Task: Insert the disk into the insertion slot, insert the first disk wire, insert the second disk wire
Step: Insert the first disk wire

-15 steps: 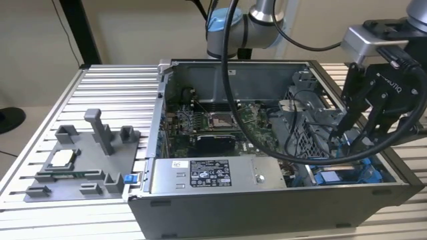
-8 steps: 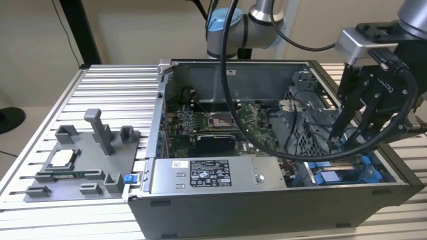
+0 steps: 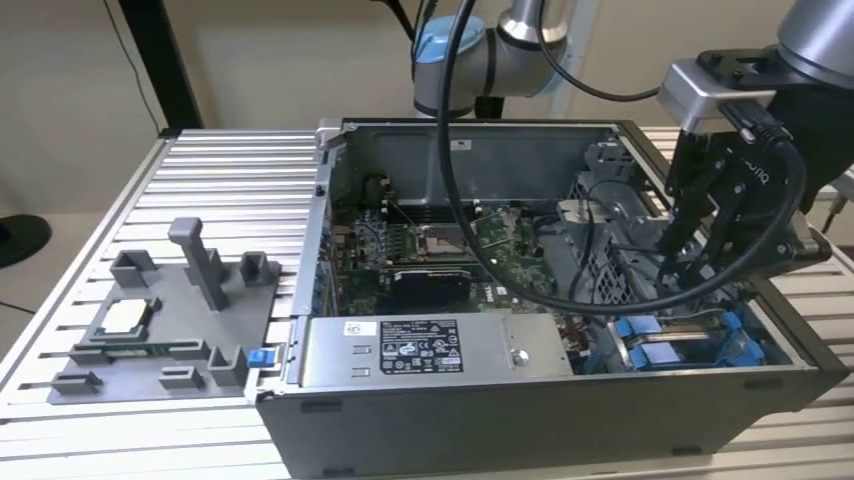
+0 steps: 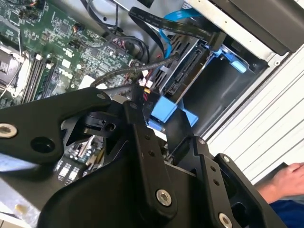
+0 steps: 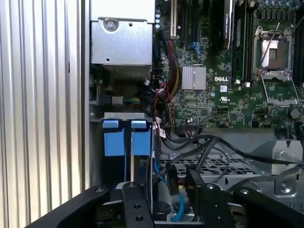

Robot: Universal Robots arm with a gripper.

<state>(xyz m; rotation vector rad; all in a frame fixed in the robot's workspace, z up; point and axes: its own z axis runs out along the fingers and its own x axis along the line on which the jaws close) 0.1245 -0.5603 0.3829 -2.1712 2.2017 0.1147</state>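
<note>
- You are running the black two-finger gripper (image 5: 165,183) open, jaws standing apart, clamping nothing.
- The silver-grey, blue-framed rectangular disk (image 5: 140,141) is sitting in the grey perforated-metal insertion slot (image 5: 124,115), just beside the gripper and seen end-on.

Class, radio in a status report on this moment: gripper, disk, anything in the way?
Status: gripper low over insertion slot. Blue-framed disk looks seated in it. Loose black cables crowd alongside.
</note>
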